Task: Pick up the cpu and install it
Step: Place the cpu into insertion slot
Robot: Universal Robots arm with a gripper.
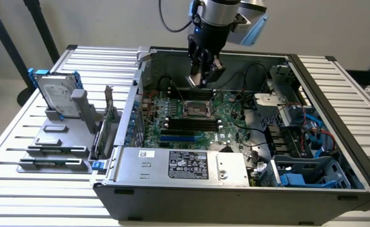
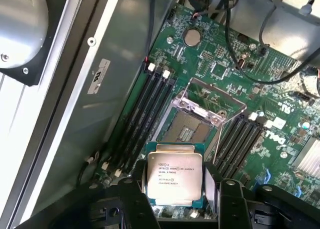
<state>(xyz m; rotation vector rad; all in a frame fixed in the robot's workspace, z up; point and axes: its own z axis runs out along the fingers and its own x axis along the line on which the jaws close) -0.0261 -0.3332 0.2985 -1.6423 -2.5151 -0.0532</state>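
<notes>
The gripper [image 2: 175,201] is clamped on the cpu [image 2: 174,178], one finger on each of two opposite edges; the printed metal top faces the wrist camera and lies flat; the chip hangs in the air, clear of the board [image 2: 260,114]. The step in hand looks like carrying it to the socket [image 2: 187,131], which lies open below and a little ahead of the fingers; its hinged frame [image 2: 209,101] stands raised on the side of the socket away from the gripper.

To do this well, I judge, the chip's edges should be squared to the socket's before any descent, the chip kept level, and the path kept off the raised frame; a tilted or off-centre landing could harm the fine contacts; no pressing seems called for. Dark slots [image 2: 150,106] flank the socket close to where the fingers would come down, so finger clearance matters.

The wrist view gives the grip and the chip's alignment against the socket; the exterior view gives how high the gripper [image 1: 203,78] hangs above the board inside the case [image 1: 172,189], and a drive [image 1: 55,97] standing well away from it, outside the case.
</notes>
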